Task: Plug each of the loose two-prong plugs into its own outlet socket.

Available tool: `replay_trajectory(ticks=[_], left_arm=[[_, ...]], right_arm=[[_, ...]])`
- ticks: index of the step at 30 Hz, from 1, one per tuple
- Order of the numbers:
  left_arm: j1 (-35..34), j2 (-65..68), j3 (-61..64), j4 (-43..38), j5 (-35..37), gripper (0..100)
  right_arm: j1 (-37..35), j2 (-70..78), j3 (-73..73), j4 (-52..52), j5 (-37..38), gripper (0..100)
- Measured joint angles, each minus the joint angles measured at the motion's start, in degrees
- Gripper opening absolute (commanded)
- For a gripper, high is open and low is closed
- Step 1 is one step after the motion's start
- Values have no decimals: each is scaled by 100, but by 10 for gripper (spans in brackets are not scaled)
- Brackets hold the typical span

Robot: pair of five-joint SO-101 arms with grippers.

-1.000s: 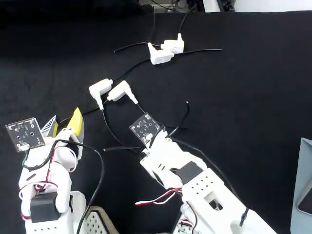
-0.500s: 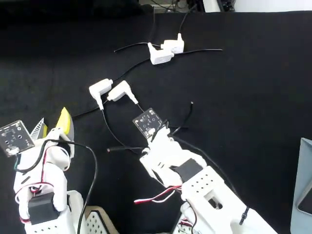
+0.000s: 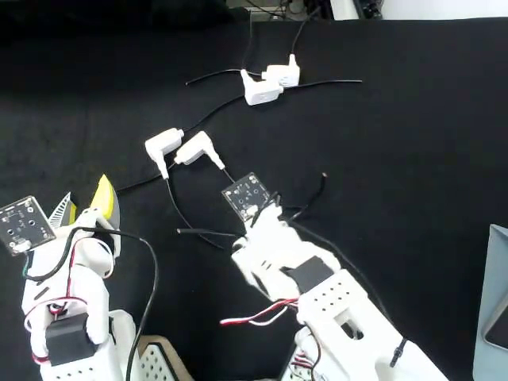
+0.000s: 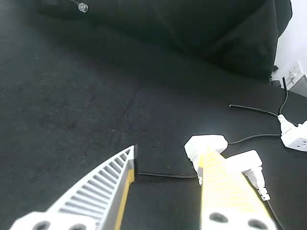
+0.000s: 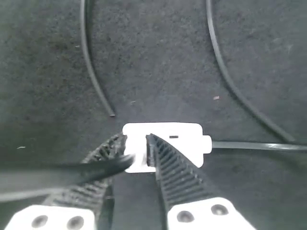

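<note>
Two loose white plugs lie side by side on the black table, their black cords trailing toward me. Two white outlet sockets sit together at the back. My left gripper hovers open near the front left, short of the plugs; at and behind its right-hand finger the left wrist view shows the plugs, with a socket farther off. My right gripper is shut on a third white plug with a black cord, low over the table. From above, the right wrist board hides that plug.
Loose black cord ends lie around the right arm, and one more is beside the held plug. A grey bin stands at the right edge. The table's far right and far left are bare cloth.
The right arm has slid away from me and slightly right with its plug, dragging the cord ends along. The left arm swung left, then stayed still.
</note>
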Motion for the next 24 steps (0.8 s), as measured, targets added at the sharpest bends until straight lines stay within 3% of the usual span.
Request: replay_trajectory(ticks=[12, 24], left_arm=[[0, 0, 0, 0, 18, 216], [0, 0, 0, 0, 18, 216]], right_arm=[[105, -9, 308, -651, 536, 12], [105, 0, 290, -2497, 536, 17]])
